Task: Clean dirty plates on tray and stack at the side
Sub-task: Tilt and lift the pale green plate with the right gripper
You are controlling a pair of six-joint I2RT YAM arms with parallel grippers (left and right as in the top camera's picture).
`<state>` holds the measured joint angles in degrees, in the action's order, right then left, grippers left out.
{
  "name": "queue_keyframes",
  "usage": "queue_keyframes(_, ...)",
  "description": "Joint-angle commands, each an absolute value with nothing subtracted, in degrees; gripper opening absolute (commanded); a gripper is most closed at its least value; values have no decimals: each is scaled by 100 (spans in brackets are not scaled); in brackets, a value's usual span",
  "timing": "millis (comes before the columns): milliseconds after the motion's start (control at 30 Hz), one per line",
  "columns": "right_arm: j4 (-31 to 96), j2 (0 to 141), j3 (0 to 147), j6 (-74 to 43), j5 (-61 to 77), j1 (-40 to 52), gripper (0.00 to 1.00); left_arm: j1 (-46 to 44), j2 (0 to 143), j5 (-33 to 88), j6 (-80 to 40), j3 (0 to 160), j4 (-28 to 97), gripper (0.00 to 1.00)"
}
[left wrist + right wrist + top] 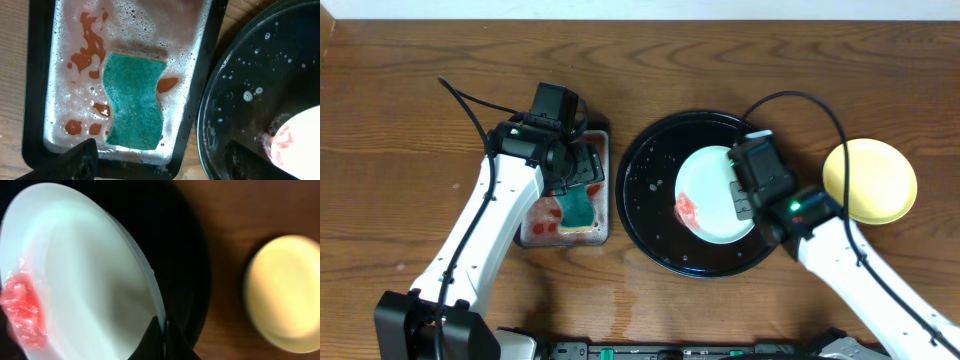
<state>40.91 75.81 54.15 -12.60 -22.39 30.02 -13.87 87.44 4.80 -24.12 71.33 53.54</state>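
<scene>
One pale mint-white round plate (712, 190) is held up above the right half of the large round black tray with raised rim (642, 215), carrying a red smear (688, 208) near its left edge. Right gripper (740, 195) is pinching this plate's right rim, fingers closed on the edge. The wrist view is blurred, so whether a second plate is sitting beneath it is unclear.

One yellow round plate (870, 180) is resting on the brown wooden surface (420, 100), just right of the round tray and apart from it.

Left gripper (578, 172) is hovering over the small rectangular black tray (207, 75) with fingers spread wide, holding nothing. Green sponge (134, 100) is lying flat in that tray's reddish foamy water, touching neither finger. Water droplets are dotting the round tray's floor.
</scene>
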Motion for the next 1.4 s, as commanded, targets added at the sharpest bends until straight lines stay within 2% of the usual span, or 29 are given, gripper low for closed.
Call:
queue_keyframes(0,4075,7334,5433,-1481,-3924,3614,1,-1356,8735,495,-2403,7190,5365,81)
queue_keyframes(367,4180,7295,5433,-1474,-6119,5249,1,-1356,8735,497,-2403,7190,5365,81)
queue_keyframes(767,4692,7295,5433,-1474,-7030,6659,1,-1356,8735,497,-2403,7190,5365,81)
queue_keyframes(933,4698,7295,5433,-1450,-7443,6836,1,-1356,8735,495,-2403,7190,5365,81)
queue_keyframes(1367,4698,7297,5433,-1457,-7452,6831,1,-1356,8735,497,-2403,7190,5365,81)
